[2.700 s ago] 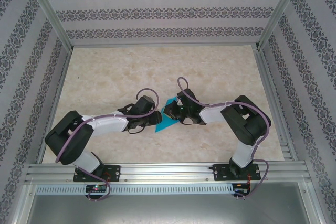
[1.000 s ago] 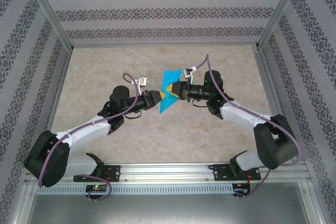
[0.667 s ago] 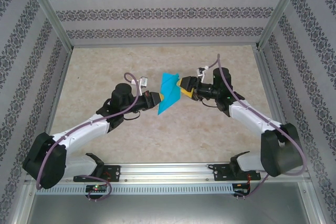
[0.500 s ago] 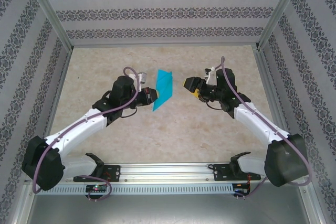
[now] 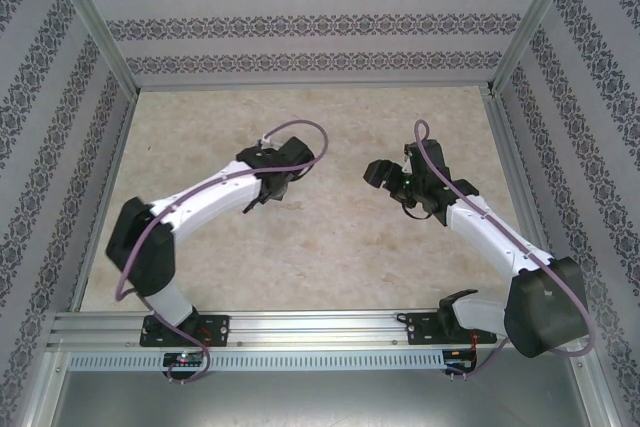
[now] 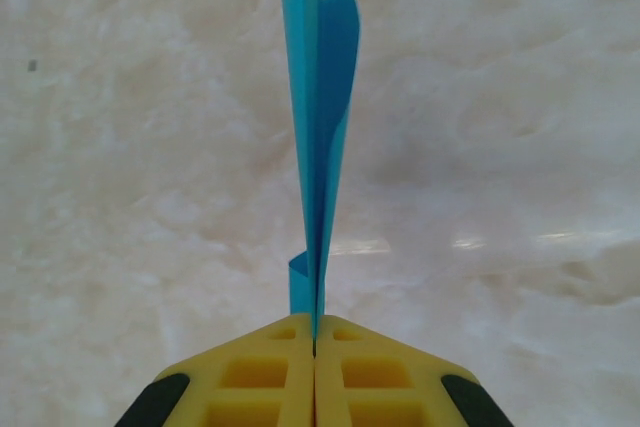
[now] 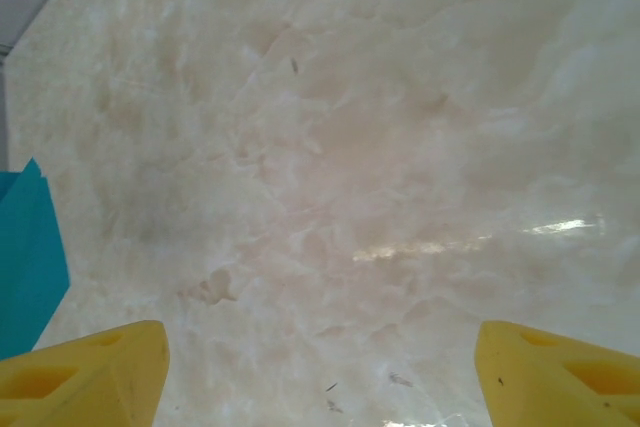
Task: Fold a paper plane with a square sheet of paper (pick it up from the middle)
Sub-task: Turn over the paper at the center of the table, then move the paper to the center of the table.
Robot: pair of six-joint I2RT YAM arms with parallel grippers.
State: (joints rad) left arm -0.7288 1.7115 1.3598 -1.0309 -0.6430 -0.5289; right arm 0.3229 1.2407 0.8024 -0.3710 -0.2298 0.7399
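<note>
The teal-blue sheet of paper is folded into thin layers and stands edge-on in the left wrist view, rising from the fingertips above the table. My left gripper is shut on its lower edge, the yellow fingers pressed together. In the top view the left gripper points down left of the table's centre, and its wrist hides the paper. My right gripper hangs open to the right, apart from it. In the right wrist view the right gripper has nothing between its fingers, and a teal corner of the paper shows at the left edge.
The marbled beige table lies below both arms. Patterned walls close in the back and sides, and aluminium posts stand at the corners. A metal rail runs along the near edge, carrying both arm bases.
The right gripper opened, let go of the paper and drew back to the right. The left arm kept hold of the paper and turned its wrist downward, so the paper left the top view.
</note>
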